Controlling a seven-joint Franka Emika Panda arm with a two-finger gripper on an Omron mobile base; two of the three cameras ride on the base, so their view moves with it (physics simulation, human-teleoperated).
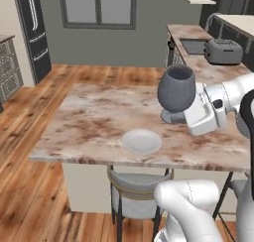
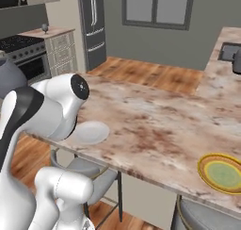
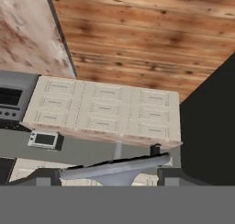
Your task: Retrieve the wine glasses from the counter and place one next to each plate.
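**First glass in transit, none placed yet**

Wine glass (image 1: pixel 176 90): blue-grey goblet, upright, held up at the end of the arm over the right part of the island counter (image 1: pixel 94 122). Foot looks lifted just clear of the stone, tho can't be sure it isn't touching. Gripper (image 1: pixel 184 118) sits at the foot/stem; in the hand view the round foot (image 3: pixel 114 169) lies between the two dark finger tips, jaws wide and clamped on it as far as I can judge.

White-grey plate (image 1: pixel 142 141) is near the front edge of the counter, just below-left of the glass, apart from it. Nothing stands beside it yet. Yellow-rimmed plate w/ green centre (image 2: pixel 223 172) lies at the front edge further along, well apart from the white one; no glass by it either.

2nd glass: a small goblet-like shape (image 2: pixel 44 28) on the far worktop by the stove, too small to be certain.

Judgement: roughly a quarter done. Pickup of glass 1 looks complete; left = set it down next to a plate, let go, fetch glass 2, place by the other plate.
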